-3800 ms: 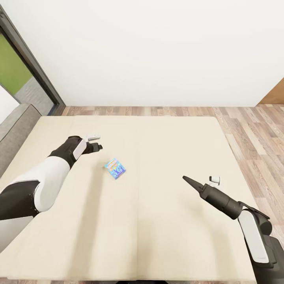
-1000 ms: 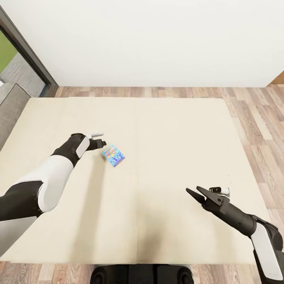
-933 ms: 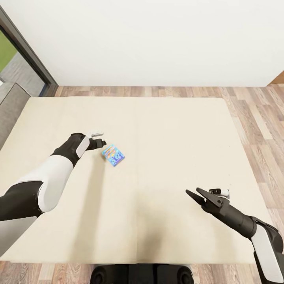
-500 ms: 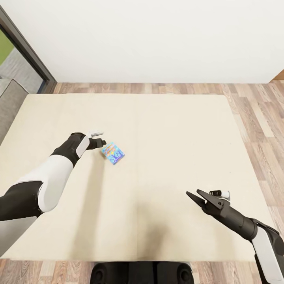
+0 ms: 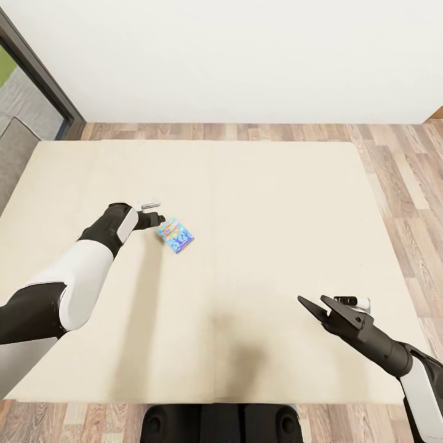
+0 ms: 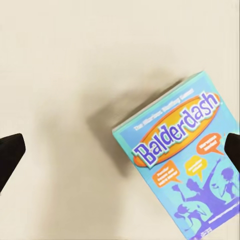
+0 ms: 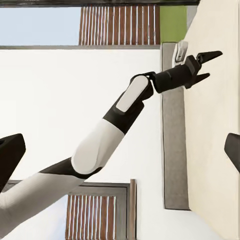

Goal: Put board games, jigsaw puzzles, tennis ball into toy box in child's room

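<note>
A small blue board game (image 5: 175,235), printed "Balderdash" (image 6: 182,160), lies flat on the beige bed (image 5: 277,203), left of the mattress seam. My left gripper (image 5: 155,210) hovers just to the left of it, open. In the left wrist view the box reaches under the right one of the spread fingertips (image 6: 11,154), touching neither. Over the bed's near right part, my right gripper (image 5: 312,301) is open and empty. The right wrist view looks across at the left gripper (image 7: 197,62). The toy box and the table are out of view.
Wood-plank floor (image 5: 406,178) runs past the far and right sides of the bed, below a white wall (image 5: 246,55). A grey headboard (image 5: 13,154) and a dark-framed window (image 5: 37,67) stand at the left. My base (image 5: 221,424) is at the bed's near edge.
The camera has shifted, so more of the bed shows. The right gripper opened and drew back toward me. The left gripper edged closer to the blue box, which has not moved.
</note>
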Motion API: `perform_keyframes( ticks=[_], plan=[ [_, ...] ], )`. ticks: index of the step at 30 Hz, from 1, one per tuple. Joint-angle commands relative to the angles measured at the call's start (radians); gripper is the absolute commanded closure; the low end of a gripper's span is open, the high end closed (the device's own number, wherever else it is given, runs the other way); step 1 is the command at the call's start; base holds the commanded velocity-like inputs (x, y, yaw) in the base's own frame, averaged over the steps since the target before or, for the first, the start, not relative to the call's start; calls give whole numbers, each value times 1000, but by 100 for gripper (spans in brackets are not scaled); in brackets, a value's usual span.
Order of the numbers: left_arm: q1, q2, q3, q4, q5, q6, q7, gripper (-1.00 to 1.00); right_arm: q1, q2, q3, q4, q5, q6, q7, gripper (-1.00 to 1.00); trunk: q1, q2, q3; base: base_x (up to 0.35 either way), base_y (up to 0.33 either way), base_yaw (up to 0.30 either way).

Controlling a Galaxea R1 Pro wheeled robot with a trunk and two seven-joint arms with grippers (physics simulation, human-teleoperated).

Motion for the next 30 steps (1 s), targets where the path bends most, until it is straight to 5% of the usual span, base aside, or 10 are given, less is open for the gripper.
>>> perform_keyframes(
  ticks=[1,5,15,30],
  plan=[
    [-1,-1,2,-8,11,13,7,-100,0,0,-3,0,0,4,3,-100,0,-1,-2,0,0,0],
    [-27,0,3,-41,19,80,5,-100,0,0,-13,0,0,4,6,-100,0,-1,-9,0,0,0],
    [-63,6,3,-48,119,115,5,-100,0,0,-15,0,0,4,7,-100,0,-1,-25,0,0,0],
    [-65,7,1,-49,130,115,5,-100,0,-2,-16,0,0,4,7,-100,0,-1,-50,0,0,0]
  ],
)
